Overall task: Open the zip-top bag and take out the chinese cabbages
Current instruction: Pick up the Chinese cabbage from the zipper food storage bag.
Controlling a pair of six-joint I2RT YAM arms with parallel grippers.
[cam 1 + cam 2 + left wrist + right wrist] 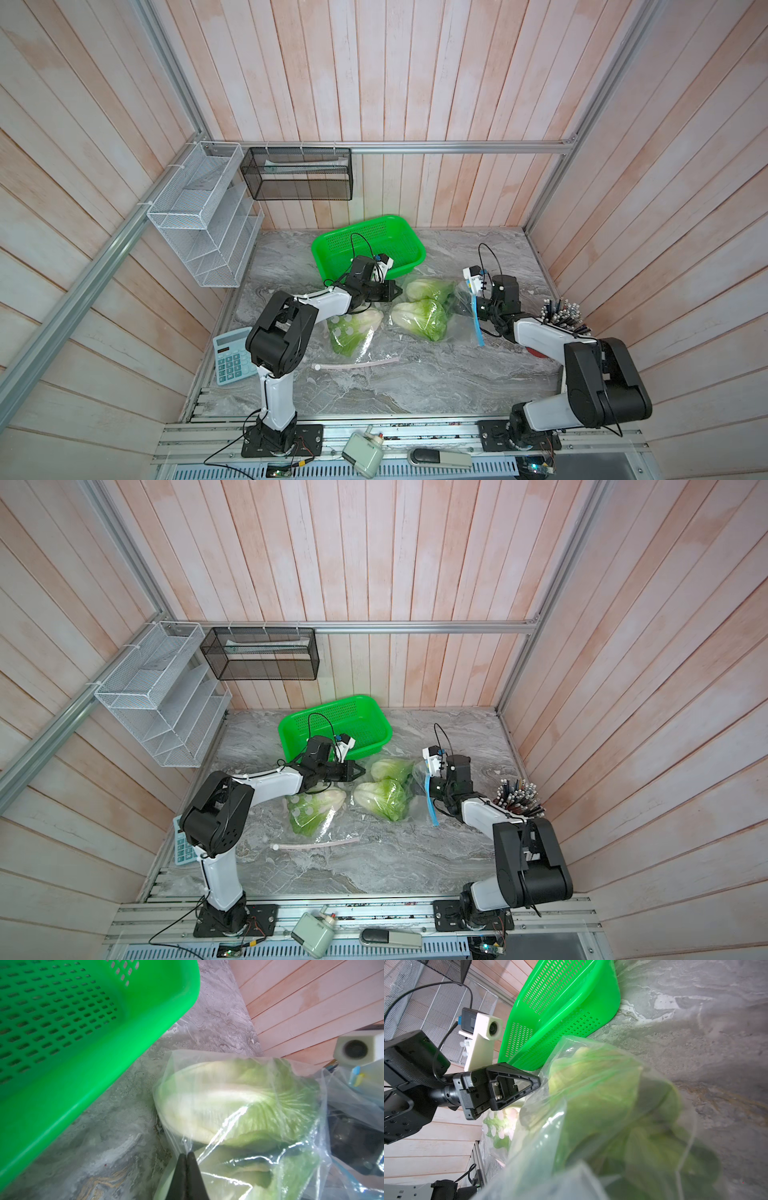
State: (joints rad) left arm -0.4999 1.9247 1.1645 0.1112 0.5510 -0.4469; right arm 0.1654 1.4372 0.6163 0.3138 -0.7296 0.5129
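Nearest, on the metal rail along the front edge, a pale green device (362,453) and a grey pedal (438,457) are lying side by side, and any marking on them is too small to read. On the tabletop (415,386), at its left edge, a light blue calculator (230,359) is lying face up, its key markings too small to read.

Further in, a pink zip strip (357,364) is lying flat at the near end of a clear bag printed with white dots (347,334). One of the chinese cabbages (361,324) is lying inside it, partly under the left arm. On the right, a bundle of pens (563,313) is standing behind the right forearm.

Beyond that, the zip-top bag (440,309) is lying between the two claws. It is holding two cabbages side by side, the nearer one (417,318) and the farther one (428,289), with their whitish bases pointing toward the left arm. In the left wrist view the left claw (187,1158) is closed, pinching a corner of the bag's film. The right claw (468,305) is closed and appears to be gripping the bag's mouth end, where a blue zip strip (478,328) is hanging down. The film is bunching around its fingers. Whether the zip is parted cannot be told.

Farthest, a green basket (370,245) is sitting just beside the bag. A white wire rack (199,216) and a black mesh rack (297,174) are hanging on the plank walls.
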